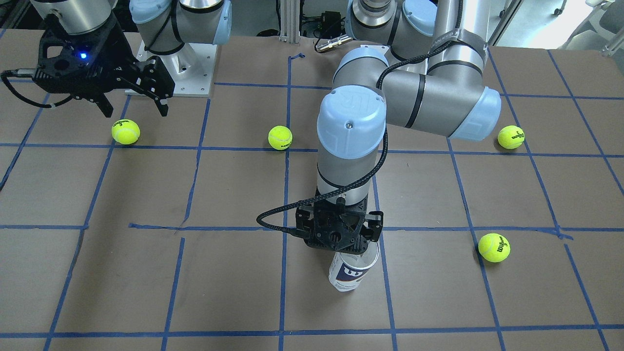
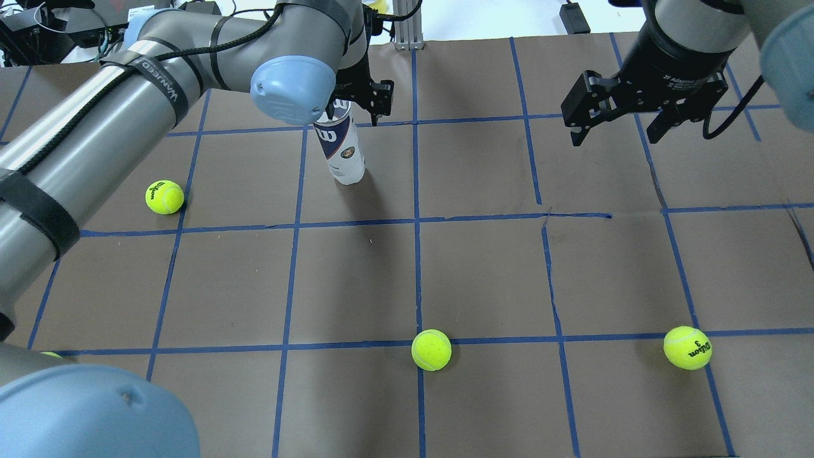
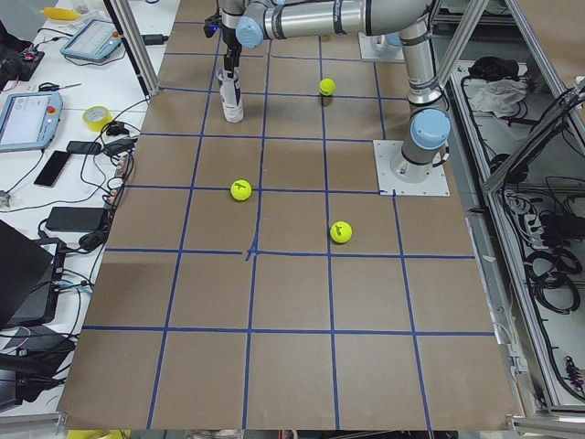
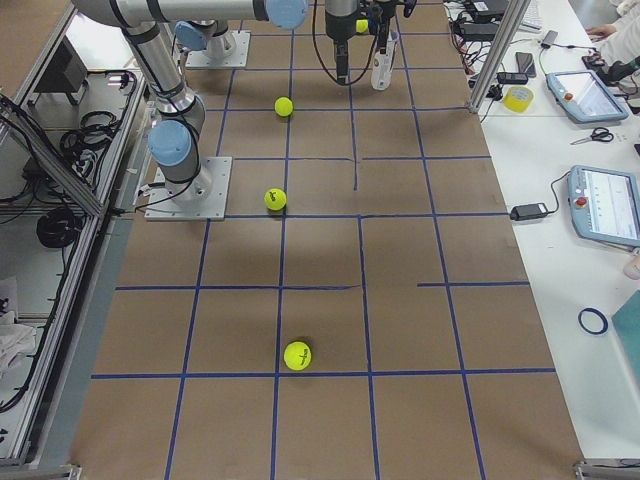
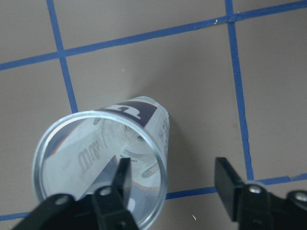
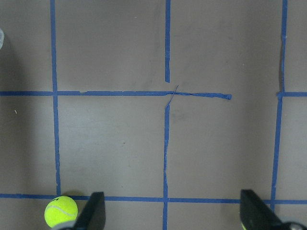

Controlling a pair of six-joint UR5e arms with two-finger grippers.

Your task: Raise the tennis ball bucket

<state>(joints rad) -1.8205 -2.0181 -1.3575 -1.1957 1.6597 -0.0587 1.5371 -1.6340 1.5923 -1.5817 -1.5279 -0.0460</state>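
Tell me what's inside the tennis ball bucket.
No balls show inside the tennis ball bucket; it looks empty. One finger of the left claw sits within the open rim, the other outside. That finger and the claw body cover part of the bottom.

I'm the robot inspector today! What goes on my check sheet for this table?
Surface: brown paper table with a blue tape grid; no spills seen.
Job's things: tennis ball bucket standing upright, top open, looks empty.
Clutter: five loose tennis balls, all apart from the bucket.
Claws: left claw open, one finger inside the bucket, one outside; right claw open, holding nothing.
Cables: black cable loops beside the left claw.
Surroundings: control tablet and tape roll beside the table.
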